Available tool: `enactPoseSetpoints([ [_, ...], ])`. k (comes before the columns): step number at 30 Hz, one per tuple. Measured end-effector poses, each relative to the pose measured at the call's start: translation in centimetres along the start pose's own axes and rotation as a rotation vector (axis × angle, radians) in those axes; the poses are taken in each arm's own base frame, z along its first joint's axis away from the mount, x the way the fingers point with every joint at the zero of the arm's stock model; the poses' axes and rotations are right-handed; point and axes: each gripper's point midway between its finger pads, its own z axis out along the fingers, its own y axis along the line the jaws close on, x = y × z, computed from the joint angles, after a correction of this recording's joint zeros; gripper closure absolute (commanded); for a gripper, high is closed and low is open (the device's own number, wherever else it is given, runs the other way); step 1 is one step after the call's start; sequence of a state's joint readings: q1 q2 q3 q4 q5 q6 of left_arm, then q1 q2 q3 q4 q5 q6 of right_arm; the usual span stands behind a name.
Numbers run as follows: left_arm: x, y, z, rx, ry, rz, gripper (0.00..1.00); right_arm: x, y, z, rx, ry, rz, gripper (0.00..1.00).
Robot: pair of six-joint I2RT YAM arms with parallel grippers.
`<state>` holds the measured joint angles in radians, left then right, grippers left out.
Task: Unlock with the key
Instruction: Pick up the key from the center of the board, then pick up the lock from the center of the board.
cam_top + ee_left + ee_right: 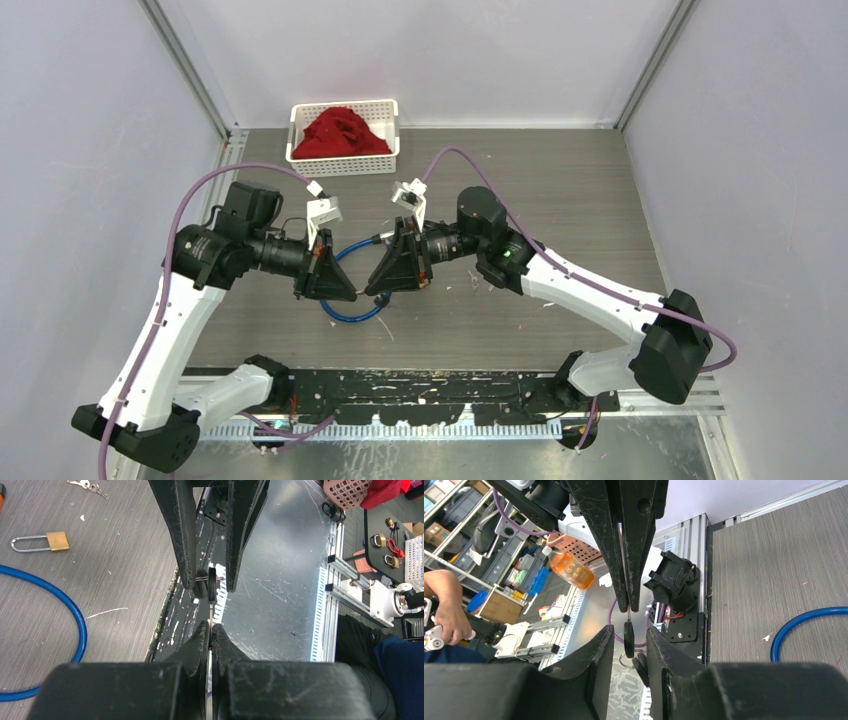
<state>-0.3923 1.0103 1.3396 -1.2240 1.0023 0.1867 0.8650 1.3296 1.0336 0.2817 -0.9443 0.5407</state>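
Observation:
My two grippers meet tip to tip above the middle of the table. My left gripper (211,626) (347,290) is shut on the thin metal blade of a key. The key's black head (212,584) (628,639) sticks out between the fingers of my right gripper (629,630) (377,288), which is open around it and not touching it. A ring with a second black key head (640,666) hangs from the key. A brass padlock (57,541) with a long steel shackle lies flat on the table, away from both grippers.
A blue cable loop (352,312) (75,615) (804,620) lies on the table under the grippers. A small bunch of keys (90,487) lies beyond the padlock. A white basket (300,120) holding a red cloth (342,132) stands at the back.

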Motion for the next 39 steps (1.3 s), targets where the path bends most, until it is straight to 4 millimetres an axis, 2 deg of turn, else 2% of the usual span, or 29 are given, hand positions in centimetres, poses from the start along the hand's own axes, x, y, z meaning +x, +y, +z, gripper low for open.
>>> enactPoseSetpoints([
  [11,-0.1,0.3,-0.1,-0.024,0.001,-0.008,1.00,0.4,-0.3,0.2,0.009,-0.005,0.013,0.64],
  [13,-0.1,0.3,-0.1,-0.026,0.001,-0.011,1.00,0.5,-0.4,0.3,0.010,-0.003,0.016,0.71],
  [16,-0.2,0.2,-0.2,-0.028,-0.001,-0.011,1.00,0.5,-0.5,0.4,0.018,-0.005,0.018,0.96],
  [17,-0.3,0.3,-0.2,-0.033,-0.002,-0.008,1.00,0.5,-0.5,0.4,0.017,-0.005,0.019,0.99],
  [22,-0.2,0.5,-0.2,-0.046,0.002,-0.010,0.98,0.6,-0.6,0.4,0.019,-0.008,0.016,0.99],
  [23,-0.2,0.6,-0.2,-0.050,0.003,-0.010,0.86,0.5,-0.7,0.4,0.023,-0.011,0.017,0.99],
  [24,-0.2,0.7,-0.2,-0.055,0.004,-0.010,0.70,0.5,-0.7,0.4,0.027,-0.013,0.017,0.99],
  [25,-0.2,0.8,-0.2,-0.061,0.004,-0.009,0.45,0.5,-0.9,0.4,0.033,-0.015,0.019,0.99],
  [26,-0.2,0.9,-0.2,-0.069,0.004,-0.010,0.26,0.5,-1.1,0.4,0.046,-0.021,0.021,0.99],
  [27,-0.2,1.2,-0.3,-0.081,0.005,-0.009,0.12,0.5,-1.4,0.4,0.058,-0.025,0.025,0.99],
  [28,-0.2,1.4,-0.3,-0.094,0.007,-0.012,0.05,0.6,-1.8,0.3,0.074,-0.028,0.032,0.99],
  [29,-0.2,1.6,-0.3,-0.106,0.010,-0.007,0.01,0.8,-2.2,0.1,0.093,-0.031,0.041,0.99],
  [31,-0.2,2.5,-0.4,-0.145,0.018,-0.003,0.01,1.2,-3.3,-0.7,0.141,-0.038,0.066,0.99],
  [34,-0.6,4.2,-0.2,-0.189,0.048,0.017,0.01,1.2,-5.5,-3.4,0.260,-0.076,0.112,0.99],
  [36,-1.1,5.6,0.1,-0.205,0.075,0.036,0.01,1.0,-7.3,-5.9,0.363,-0.116,0.142,0.99],
  [38,-1.4,7.8,0.8,-0.220,0.119,0.036,0.01,0.6,-9.2,-9.3,0.483,-0.173,0.171,0.99],
  [39,-1.5,9.5,1.6,-0.226,0.149,0.031,0.01,0.6,-10.1,-11.1,0.543,-0.203,0.187,0.99],
])
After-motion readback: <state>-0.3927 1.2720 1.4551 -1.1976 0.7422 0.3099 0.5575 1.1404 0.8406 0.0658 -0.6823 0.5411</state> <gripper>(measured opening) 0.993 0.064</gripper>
